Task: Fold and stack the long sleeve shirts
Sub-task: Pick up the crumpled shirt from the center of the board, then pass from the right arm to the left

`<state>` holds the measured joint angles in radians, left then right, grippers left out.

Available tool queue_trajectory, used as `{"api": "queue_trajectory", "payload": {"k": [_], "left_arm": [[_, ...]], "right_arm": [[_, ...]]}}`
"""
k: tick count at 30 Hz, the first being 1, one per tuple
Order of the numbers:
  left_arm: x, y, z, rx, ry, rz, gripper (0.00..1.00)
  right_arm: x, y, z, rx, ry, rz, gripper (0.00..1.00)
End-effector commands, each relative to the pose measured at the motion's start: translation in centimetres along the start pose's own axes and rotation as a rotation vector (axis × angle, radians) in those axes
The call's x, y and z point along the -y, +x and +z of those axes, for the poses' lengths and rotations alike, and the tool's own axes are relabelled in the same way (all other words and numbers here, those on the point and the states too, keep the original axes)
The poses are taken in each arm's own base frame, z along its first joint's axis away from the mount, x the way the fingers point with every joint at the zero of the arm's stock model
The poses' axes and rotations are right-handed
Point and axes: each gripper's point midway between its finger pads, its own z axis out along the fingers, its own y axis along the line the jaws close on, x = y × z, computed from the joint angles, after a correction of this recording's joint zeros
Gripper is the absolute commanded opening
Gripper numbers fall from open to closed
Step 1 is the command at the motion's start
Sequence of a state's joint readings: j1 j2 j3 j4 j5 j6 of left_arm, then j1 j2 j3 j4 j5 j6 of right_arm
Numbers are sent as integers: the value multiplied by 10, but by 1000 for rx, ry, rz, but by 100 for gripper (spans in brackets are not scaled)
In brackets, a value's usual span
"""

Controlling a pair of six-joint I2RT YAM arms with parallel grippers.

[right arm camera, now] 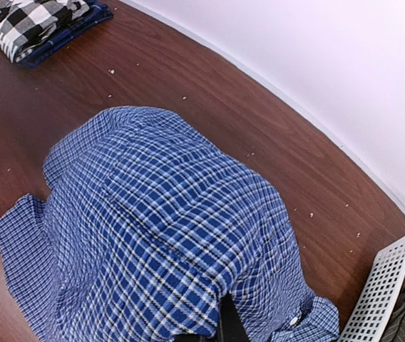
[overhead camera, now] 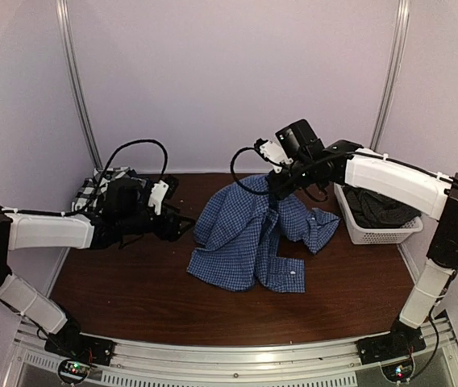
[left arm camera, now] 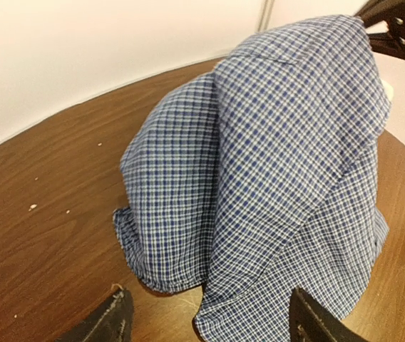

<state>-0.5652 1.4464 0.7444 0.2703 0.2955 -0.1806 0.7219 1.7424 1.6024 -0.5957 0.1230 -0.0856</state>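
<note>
a dark brown wooden table (overhead camera: pixel 132 298) with a straight far edge meets pale walls. seen from the top camera, a blue check shirt (overhead camera: pixel 241 242) lies near the middle. its lower part and one sleeve spread flat on the wood toward 6 o'clock, while its upper part rises off the surface toward 1 o'clock. at 10 o'clock, close to the far left edge, sits a folded stack: a black-and-white plaid shirt (right arm camera: pixel 35 21) on top of a navy one (right arm camera: pixel 74 28), whose edge shows beneath it. at 3 o'clock a white slatted basket (overhead camera: pixel 374 234) stands on the table by the right wall. small pale specks (right arm camera: pixel 112 71) dot the bare wood between the stack and the blue shirt.
</note>
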Motion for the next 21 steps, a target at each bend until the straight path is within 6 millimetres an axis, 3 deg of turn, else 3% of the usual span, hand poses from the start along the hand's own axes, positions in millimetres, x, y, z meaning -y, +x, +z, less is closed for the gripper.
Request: {"api": "queue_trajectory", "payload": {"k": [1, 6, 8, 15, 21], "left_arm": [[36, -15, 3, 67, 155, 183, 75], [64, 21, 10, -3, 215, 288, 76], [66, 39, 16, -54, 203, 311, 76], [47, 91, 43, -276, 148, 298, 76], [25, 108, 69, -348, 61, 280, 74]], "right_arm": [[-7, 1, -19, -22, -125, 75, 0], [8, 0, -21, -21, -127, 151, 0], [11, 1, -19, -18, -130, 172, 0], [14, 9, -14, -26, -138, 193, 0], [15, 14, -10, -32, -147, 201, 0]]}}
